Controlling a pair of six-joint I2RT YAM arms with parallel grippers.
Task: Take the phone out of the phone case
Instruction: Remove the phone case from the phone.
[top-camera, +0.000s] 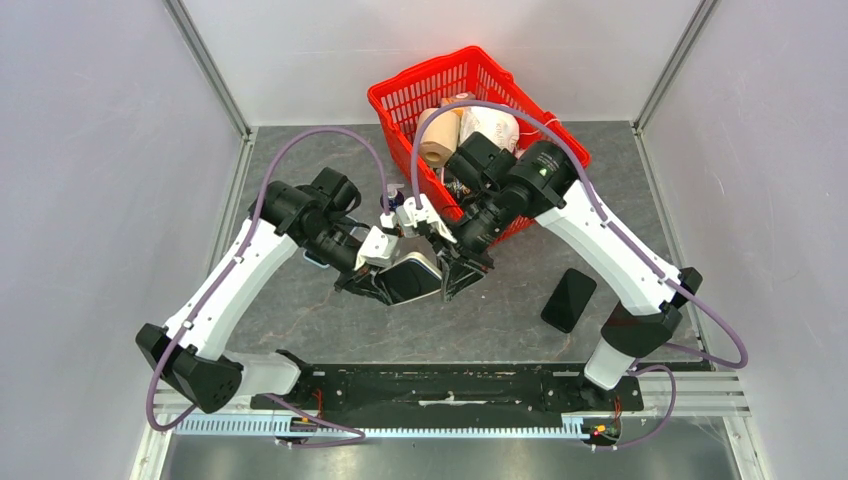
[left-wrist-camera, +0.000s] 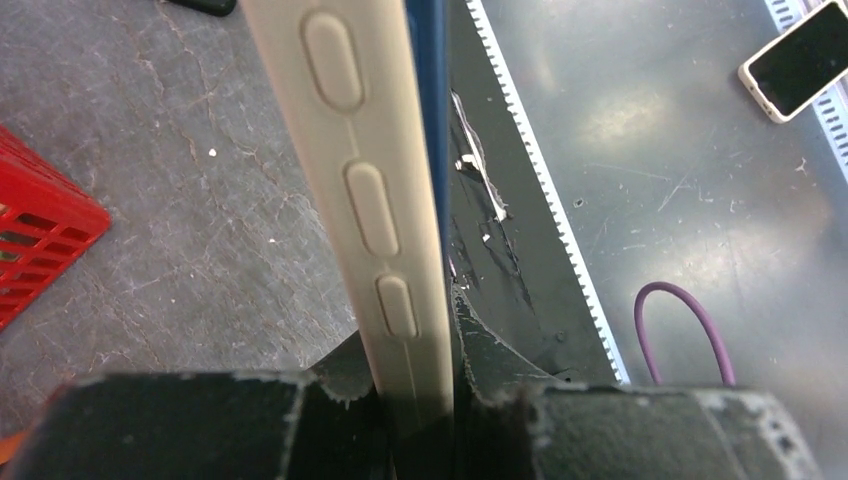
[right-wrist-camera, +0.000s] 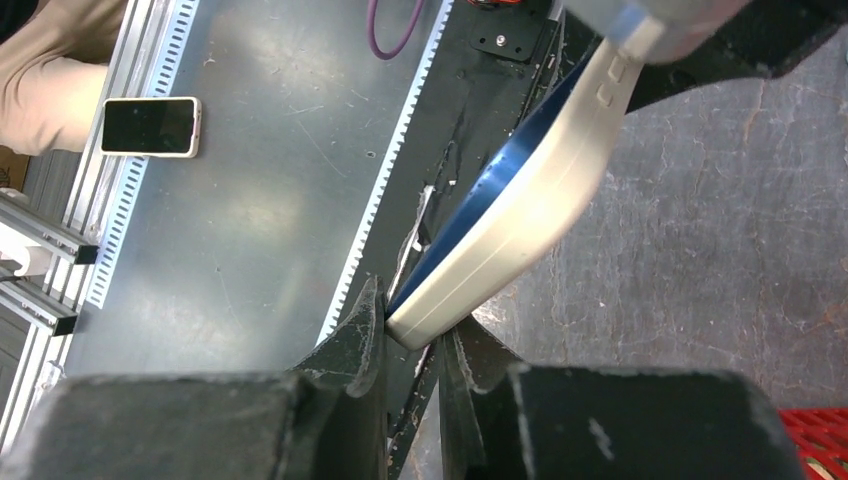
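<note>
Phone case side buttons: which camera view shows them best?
The left wrist view: the three moulded buttons on the phone case edge fill the frame. The right wrist view shows mostly its bent edge; the top view shows it too small for buttons.

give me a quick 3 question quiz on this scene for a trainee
1. True or false: the case lies flat on the table.
2. How many grippers grip the case? A none, B one, C two
3. Fill in: the black phone on the table lies nearer the ___ arm.

Key
1. False: it is held up off the table.
2. C: the left gripper clamps one end and the right gripper pinches a corner.
3. right
</note>
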